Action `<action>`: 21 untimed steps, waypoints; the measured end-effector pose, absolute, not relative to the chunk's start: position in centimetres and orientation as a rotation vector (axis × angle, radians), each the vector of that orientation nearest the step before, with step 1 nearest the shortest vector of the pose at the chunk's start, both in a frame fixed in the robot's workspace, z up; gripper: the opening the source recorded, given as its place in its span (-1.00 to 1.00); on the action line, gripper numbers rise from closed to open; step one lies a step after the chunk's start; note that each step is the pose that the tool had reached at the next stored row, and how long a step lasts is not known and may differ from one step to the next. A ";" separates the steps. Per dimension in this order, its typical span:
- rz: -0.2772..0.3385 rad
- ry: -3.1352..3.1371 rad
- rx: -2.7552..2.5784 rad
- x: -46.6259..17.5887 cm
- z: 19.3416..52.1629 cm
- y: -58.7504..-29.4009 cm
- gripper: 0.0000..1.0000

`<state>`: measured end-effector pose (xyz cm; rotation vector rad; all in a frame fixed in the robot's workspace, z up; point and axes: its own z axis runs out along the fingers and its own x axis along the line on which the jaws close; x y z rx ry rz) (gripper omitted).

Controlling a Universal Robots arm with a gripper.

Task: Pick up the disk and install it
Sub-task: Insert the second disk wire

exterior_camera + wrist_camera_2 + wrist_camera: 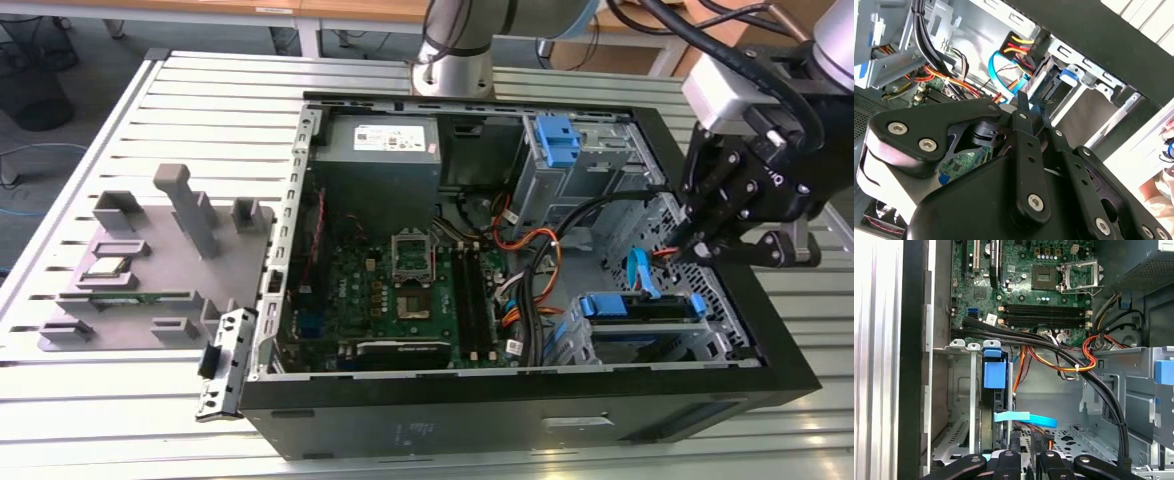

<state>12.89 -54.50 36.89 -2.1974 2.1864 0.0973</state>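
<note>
The disk [642,306] sits in the lower drive bay at the front corner of the open computer case [534,410], on the exterior view's right, its blue rail end facing up. In the first wrist view the disk's blue rail tab [994,373] stands in the bay slot beside the case wall. In the second wrist view the same blue rail [1072,75] shows in the metal cage. My gripper [705,252] hovers just above and behind that bay, slightly open, with nothing between its fingers [1013,460]. A blue flat data cable [1026,418] loops right under the gripper.
Black, orange and red cables [1089,362] cross from the motherboard [400,290] to the drive cages. The grey power supply [378,150] fills the case's far corner. An upper cage holds a blue bracket [555,138]. A grey fixture tray [134,270] lies on the slatted table at the exterior view's left.
</note>
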 end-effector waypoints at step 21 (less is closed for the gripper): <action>0.088 2.204 -2.213 15.9 36.0 -52.8 -0.54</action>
